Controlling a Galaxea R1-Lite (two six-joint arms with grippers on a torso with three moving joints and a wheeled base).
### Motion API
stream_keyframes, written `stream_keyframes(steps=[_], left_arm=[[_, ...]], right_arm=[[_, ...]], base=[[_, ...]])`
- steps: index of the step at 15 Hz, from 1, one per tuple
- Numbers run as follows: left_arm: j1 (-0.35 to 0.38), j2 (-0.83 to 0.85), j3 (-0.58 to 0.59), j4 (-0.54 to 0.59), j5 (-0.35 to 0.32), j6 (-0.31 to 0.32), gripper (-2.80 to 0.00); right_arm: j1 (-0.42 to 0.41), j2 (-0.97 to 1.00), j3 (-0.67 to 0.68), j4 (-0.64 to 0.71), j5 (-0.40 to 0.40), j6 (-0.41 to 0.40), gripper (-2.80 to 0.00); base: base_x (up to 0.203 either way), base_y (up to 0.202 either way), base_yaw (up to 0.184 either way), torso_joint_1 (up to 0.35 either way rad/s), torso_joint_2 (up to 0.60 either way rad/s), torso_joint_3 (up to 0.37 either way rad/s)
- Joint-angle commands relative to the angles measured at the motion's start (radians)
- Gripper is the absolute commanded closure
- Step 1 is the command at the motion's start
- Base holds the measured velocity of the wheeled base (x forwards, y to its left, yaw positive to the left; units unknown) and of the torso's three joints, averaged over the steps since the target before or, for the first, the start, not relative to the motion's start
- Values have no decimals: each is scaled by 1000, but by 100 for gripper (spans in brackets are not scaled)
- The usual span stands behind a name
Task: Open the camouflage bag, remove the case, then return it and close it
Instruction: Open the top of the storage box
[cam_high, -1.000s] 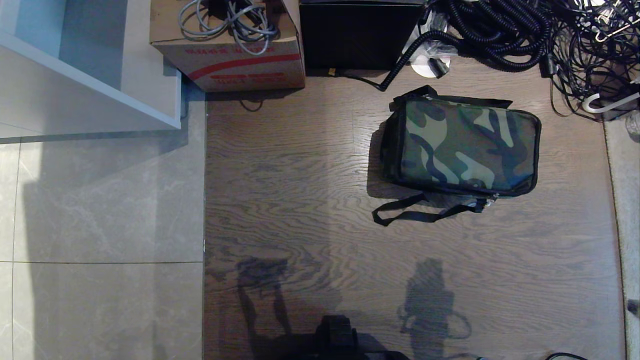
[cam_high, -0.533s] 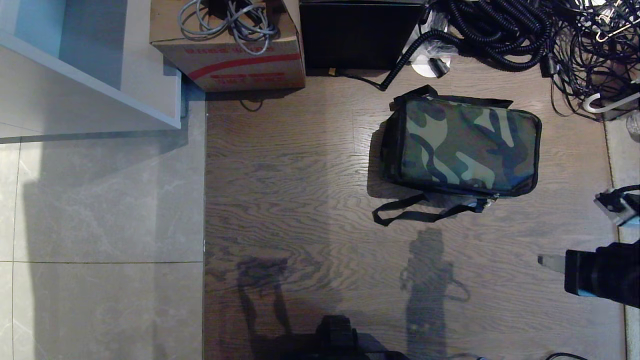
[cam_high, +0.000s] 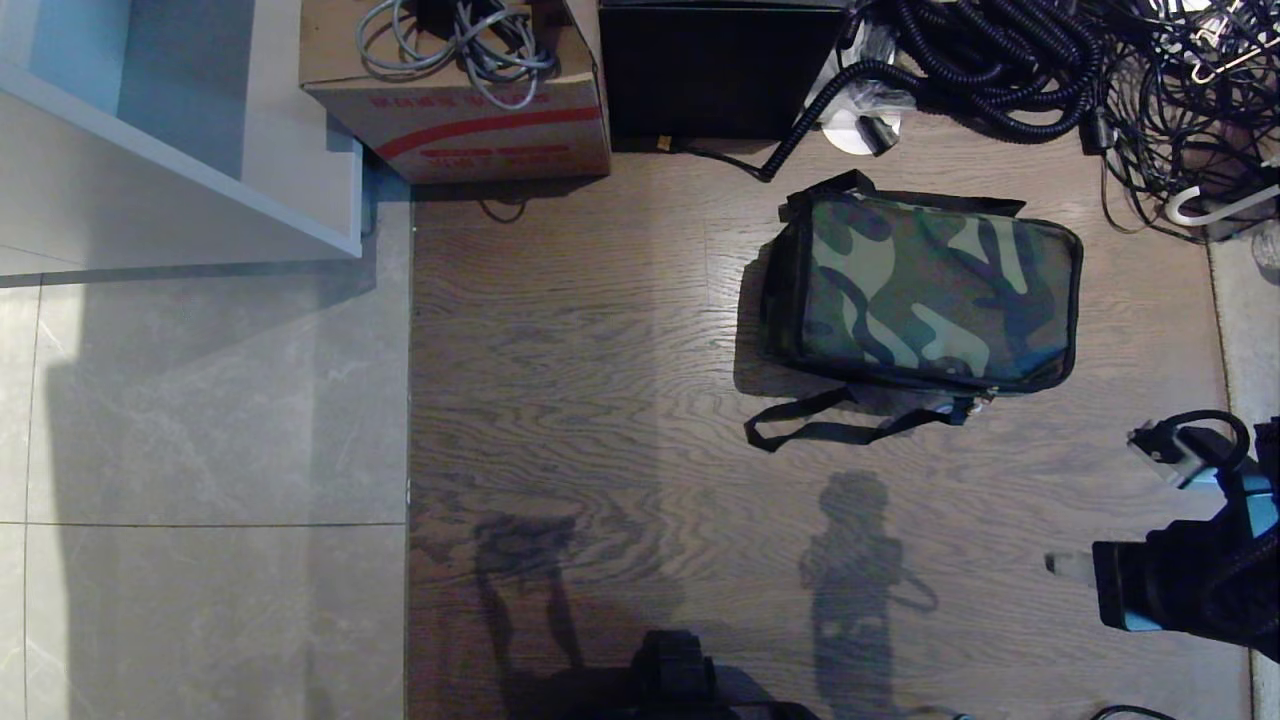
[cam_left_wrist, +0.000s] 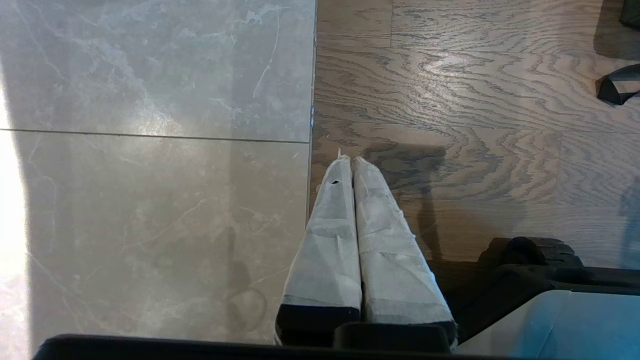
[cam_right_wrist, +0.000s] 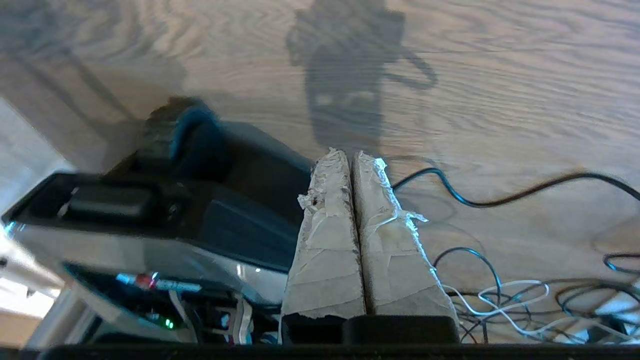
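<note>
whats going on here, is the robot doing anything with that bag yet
Not yet. The camouflage bag sits zipped shut on the wood floor, strap lying loose in front of it, and nothing touches it. The right gripper is shut and empty; its arm shows at the right edge of the head view, well short of the bag. The left gripper is shut too, held still well above the floor. The case is not visible, presumably inside the bag.

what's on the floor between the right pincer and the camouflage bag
Only bare wood floor, in the head view, separates the right pincer from the camouflage bag.
</note>
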Motion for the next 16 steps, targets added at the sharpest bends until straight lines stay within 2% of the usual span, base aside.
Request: stream_keyframes(steps=[1,6,9,13,14,16], left_arm=[[0,0,0,0,0,0,0],[0,0,0,0,0,-1,0],[0,0,0,0,0,0,0],[0,0,0,0,0,-1,0],[0,0,0,0,0,0,0],[0,0,0,0,0,-1,0]], right_arm=[[24,10,5,-15,1,1,0],[17,156,-26,-174,-1,1,0],[-12,269,-53,-355,-2,-23,0],[-174,388,-154,-415,4,-246,0],[-197,417,-174,-422,6,-275,-280],[-205,456,-196,-429,8,-292,-280]], base=[[0,0,0,0,0,0],[0,0,0,0,0,0],[0,0,0,0,0,0],[0,0,0,0,0,0],[0,0,0,0,0,0],[0,0,0,0,0,0]])
